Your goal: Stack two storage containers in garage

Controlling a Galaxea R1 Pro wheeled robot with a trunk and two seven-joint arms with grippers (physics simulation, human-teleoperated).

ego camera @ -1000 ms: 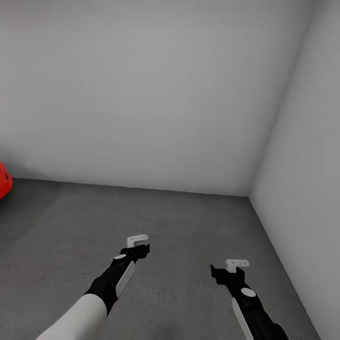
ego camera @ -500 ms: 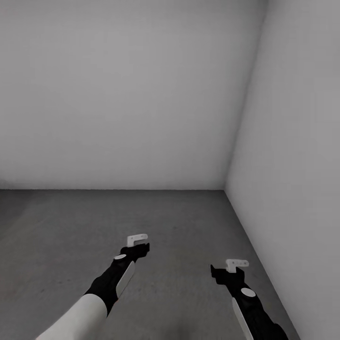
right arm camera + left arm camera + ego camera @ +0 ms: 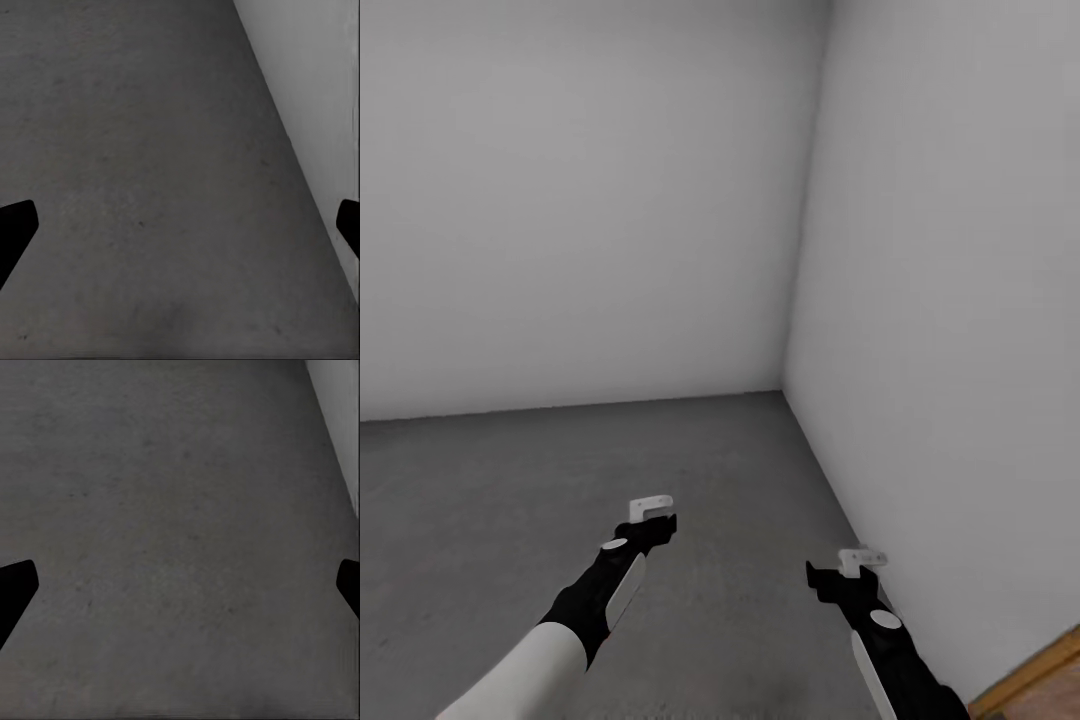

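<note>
Grey concrete floor (image 3: 510,480) lies bare; our left gripper (image 3: 651,512) and right gripper (image 3: 860,560) hang apart, empty, so we should steer wide of the wall (image 3: 960,350).

Open floor (image 3: 610,460) is seen ahead and to the left — room to pass. The way is closed by a wall (image 3: 580,200) ahead and a side wall (image 3: 960,300) close on the right.
</note>
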